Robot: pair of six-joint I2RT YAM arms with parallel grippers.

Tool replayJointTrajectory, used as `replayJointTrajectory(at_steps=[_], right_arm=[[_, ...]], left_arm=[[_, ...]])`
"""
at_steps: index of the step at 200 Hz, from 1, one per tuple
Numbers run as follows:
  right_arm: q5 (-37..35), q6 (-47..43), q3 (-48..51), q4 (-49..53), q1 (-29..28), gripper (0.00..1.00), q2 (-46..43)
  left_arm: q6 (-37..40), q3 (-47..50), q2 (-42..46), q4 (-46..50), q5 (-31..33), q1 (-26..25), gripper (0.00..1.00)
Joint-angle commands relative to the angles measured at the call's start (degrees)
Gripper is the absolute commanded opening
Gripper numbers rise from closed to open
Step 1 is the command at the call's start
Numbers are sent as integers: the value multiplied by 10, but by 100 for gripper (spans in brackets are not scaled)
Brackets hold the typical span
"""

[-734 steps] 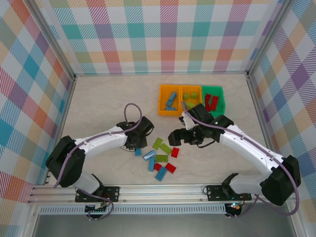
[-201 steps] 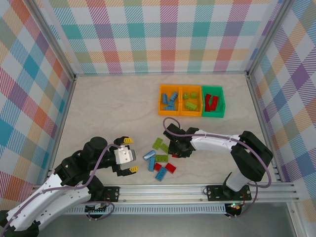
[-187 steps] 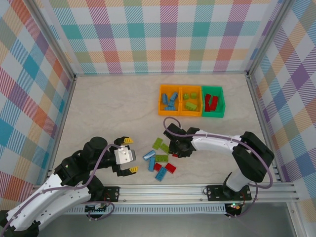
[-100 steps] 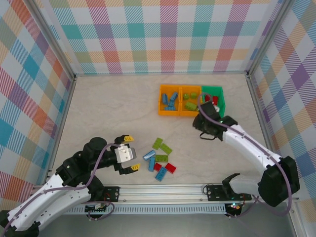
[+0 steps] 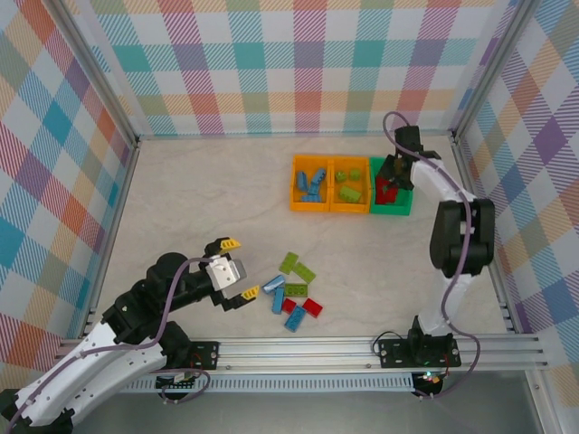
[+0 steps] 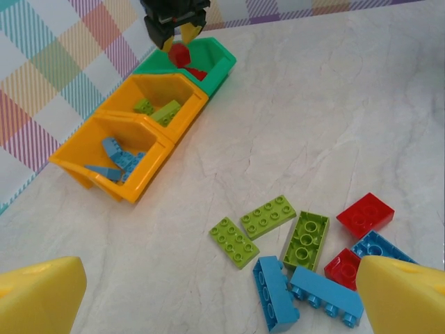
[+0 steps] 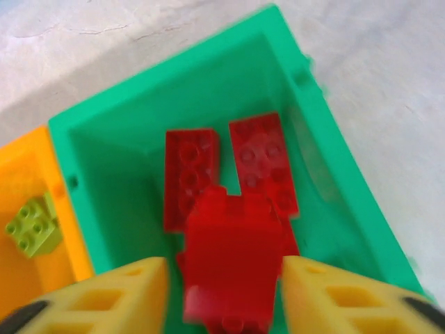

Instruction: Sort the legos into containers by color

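Observation:
My right gripper (image 7: 222,278) hangs over the green container (image 7: 208,76), at the right end of the row (image 5: 404,192). Its jaws stand open. A blurred red lego (image 7: 233,257) sits between the fingers with a gap on each side, above other red legos (image 7: 191,174) lying in the bin. The left wrist view shows that brick (image 6: 179,53) just under the right gripper (image 6: 175,31). My left gripper (image 5: 240,268) is open and holds nothing, left of the loose pile of lime (image 6: 268,216), blue (image 6: 327,295) and red (image 6: 366,214) legos.
Two orange containers stand left of the green one: the far left one (image 5: 296,185) holds blue bricks, the middle one (image 5: 332,207) lime bricks. The checked back wall rises close behind the bins. Bare tabletop lies between the pile (image 5: 296,287) and the bins.
The right arm swung from the pile to above the green container carrying a red lego, and its jaws have spread off it. The left gripper rose and turned beside the pile.

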State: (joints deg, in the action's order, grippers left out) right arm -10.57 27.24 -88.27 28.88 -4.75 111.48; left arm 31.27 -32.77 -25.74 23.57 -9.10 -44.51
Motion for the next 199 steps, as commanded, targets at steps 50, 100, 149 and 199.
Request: replayJointTrajectory(at_steps=[50,100,149,199], right_arm=[[52,-15,-46,76,1,65,-42],[263,-17,110,42,-4,84,-239],[308,-56,229,87,-158,96,-391],[228,-29,329,98,-335,97,-395]], left_arm=[[-127,-45,-55,-1,47,38,100],[-300,-187,-196,112,159,50,100],[-490,-205,-304,50,175,49,100],[-532,-214,-416,17,149,49,100]])
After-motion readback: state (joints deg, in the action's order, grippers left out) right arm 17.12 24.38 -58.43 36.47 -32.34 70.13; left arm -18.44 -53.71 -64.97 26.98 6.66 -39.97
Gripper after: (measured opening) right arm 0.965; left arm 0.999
